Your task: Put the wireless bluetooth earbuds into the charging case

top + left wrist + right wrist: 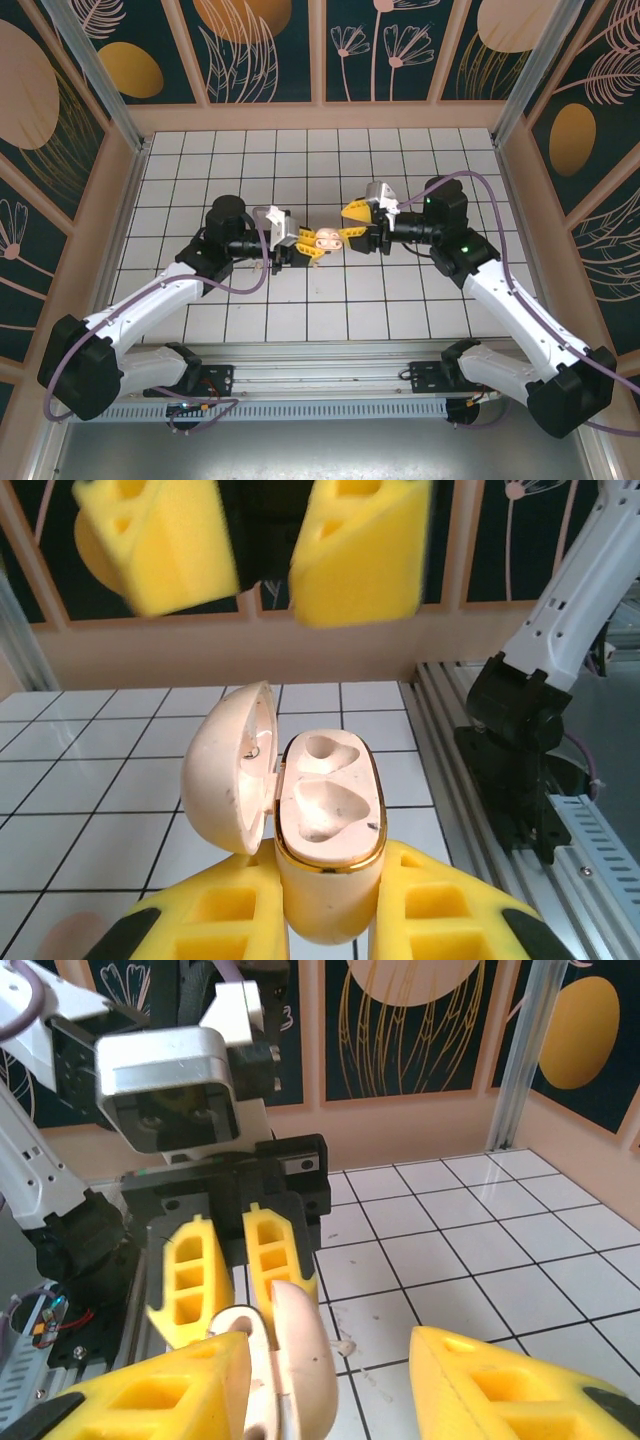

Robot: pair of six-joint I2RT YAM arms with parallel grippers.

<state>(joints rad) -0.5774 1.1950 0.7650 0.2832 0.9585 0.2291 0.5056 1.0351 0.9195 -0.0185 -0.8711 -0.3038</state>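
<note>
My left gripper (325, 885) is shut on the cream charging case (328, 800), gripping its lower body. The case's lid (225, 780) hangs open to the left, and both moulded slots are bare. In the top view the case (325, 238) sits at the table's middle between the left gripper (308, 246) and the right gripper (346, 224). The right gripper (332, 1340) is open with the lid (305, 1360) beside its left finger. One tiny whitish earbud (343, 1346) lies on a tile beneath.
The white tiled floor (400, 300) spreads all around, boxed in by peach and dark patterned walls (320, 115). A metal rail (330, 355) with the arm bases runs along the near edge. The right arm's black link (515, 730) stands by the rail.
</note>
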